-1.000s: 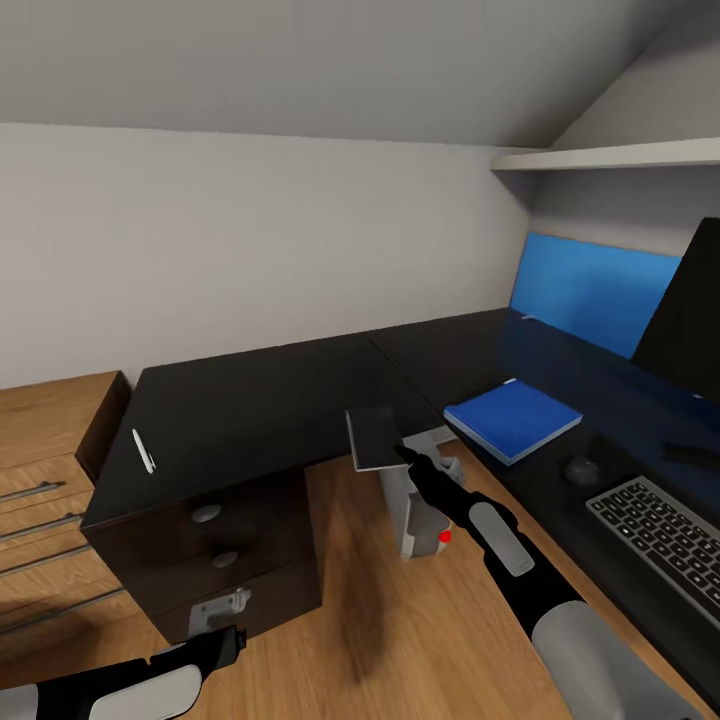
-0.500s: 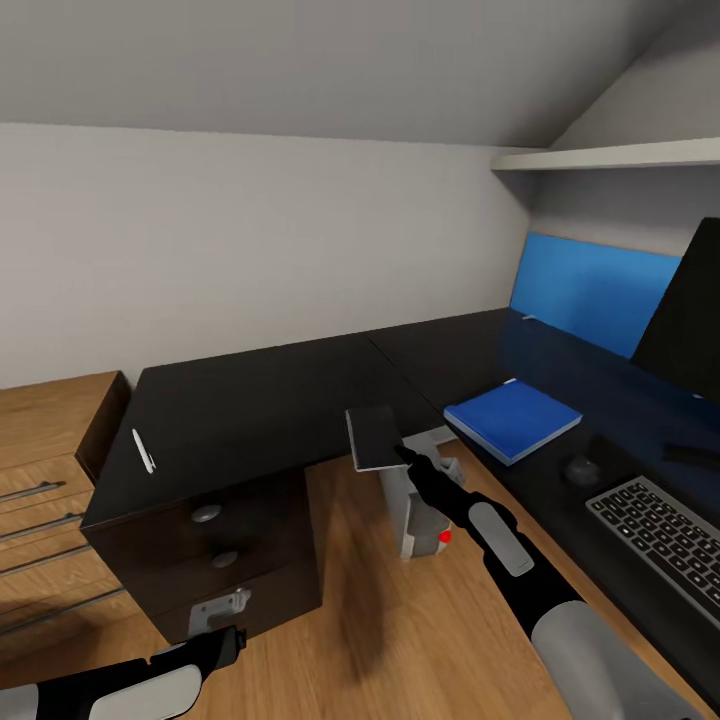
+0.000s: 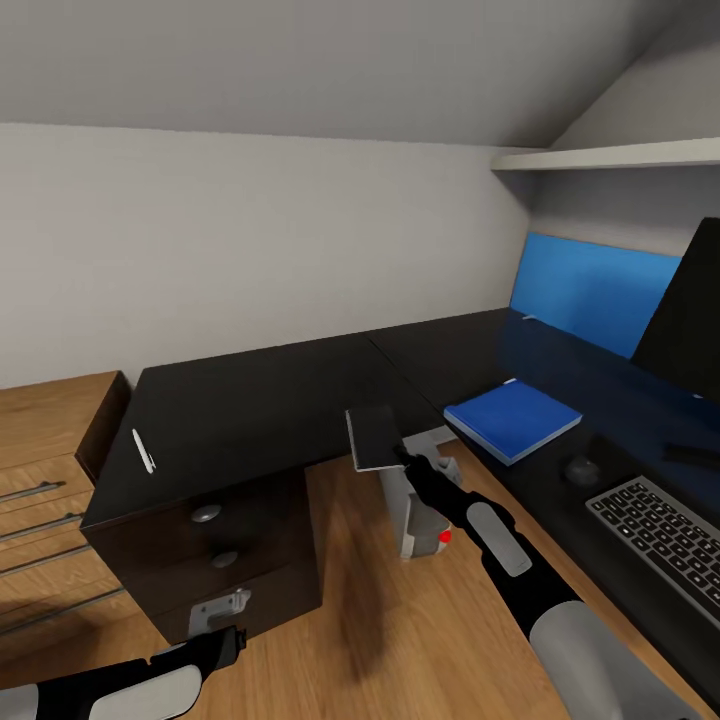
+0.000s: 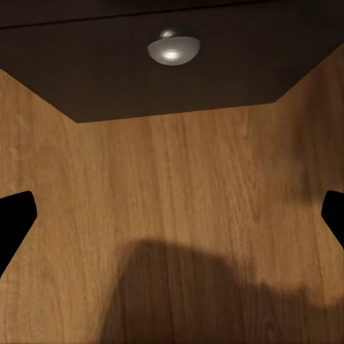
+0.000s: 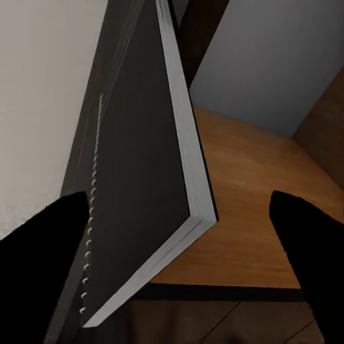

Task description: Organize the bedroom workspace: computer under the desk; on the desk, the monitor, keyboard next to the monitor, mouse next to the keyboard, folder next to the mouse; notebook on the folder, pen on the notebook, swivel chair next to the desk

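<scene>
Head view: my right hand (image 3: 402,455) was open around the notebook (image 3: 374,437), which rested jutting a little over the near edge of the table (image 3: 250,410), above the computer (image 3: 420,510) on the floor. The blue folder (image 3: 513,419) lay farther right on the table, with the mouse (image 3: 582,470) and keyboard (image 3: 665,530) nearer. The pen (image 3: 143,450) lay at the table's left end. My left hand (image 3: 215,625) hung low, fingers spread wide and empty.

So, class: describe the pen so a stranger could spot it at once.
Start at the black L-shaped desk and follow its left wing, above the knobbed drawers. Near that wing's left edge lies the pen: a slim white stick, alone on the dark top, far from the blue folder.
</scene>
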Controlling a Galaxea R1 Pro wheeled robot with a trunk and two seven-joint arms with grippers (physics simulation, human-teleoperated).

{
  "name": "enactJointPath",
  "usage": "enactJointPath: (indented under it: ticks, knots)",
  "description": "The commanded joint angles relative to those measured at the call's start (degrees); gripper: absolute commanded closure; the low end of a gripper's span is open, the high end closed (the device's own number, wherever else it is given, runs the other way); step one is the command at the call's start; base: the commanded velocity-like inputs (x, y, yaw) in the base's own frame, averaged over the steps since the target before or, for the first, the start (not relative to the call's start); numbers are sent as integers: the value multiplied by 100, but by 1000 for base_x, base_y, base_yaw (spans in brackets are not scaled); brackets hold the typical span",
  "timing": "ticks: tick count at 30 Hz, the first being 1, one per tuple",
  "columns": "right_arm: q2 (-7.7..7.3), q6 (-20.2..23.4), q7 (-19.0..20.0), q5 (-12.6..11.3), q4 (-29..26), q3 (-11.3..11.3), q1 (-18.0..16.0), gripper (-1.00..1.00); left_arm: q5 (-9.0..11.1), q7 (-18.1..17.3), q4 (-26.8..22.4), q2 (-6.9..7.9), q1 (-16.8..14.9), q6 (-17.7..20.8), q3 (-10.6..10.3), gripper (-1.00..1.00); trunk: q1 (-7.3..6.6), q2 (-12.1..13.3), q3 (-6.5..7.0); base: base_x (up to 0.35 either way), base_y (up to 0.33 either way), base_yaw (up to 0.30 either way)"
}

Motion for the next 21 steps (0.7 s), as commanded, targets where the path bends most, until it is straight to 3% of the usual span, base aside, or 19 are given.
enactJointPath:
  ticks: [1,7,15,21]
  knots:
    - [-5,6,6,-27,0,13,-4,100,54,5,-9,2,-12,-58,-25,-100,-1,-3,-5,0,0,0]
    - [-5,6,5,-27,0,5,-4,100,54,5,-7,-16,-12,-57,-26,-100,-1,-3,-5,0,0,0]
    - [-5,-26,13,-17,-15,4,-4,100,53,5,180,-218,-12,-63,-40,-100,-1,-3,-5,0,0,0]
    - [-5,-45,14,14,-48,4,-4,100,54,5,200,-242,-12,-60,-43,-100,-132,238,102,0,0,0]
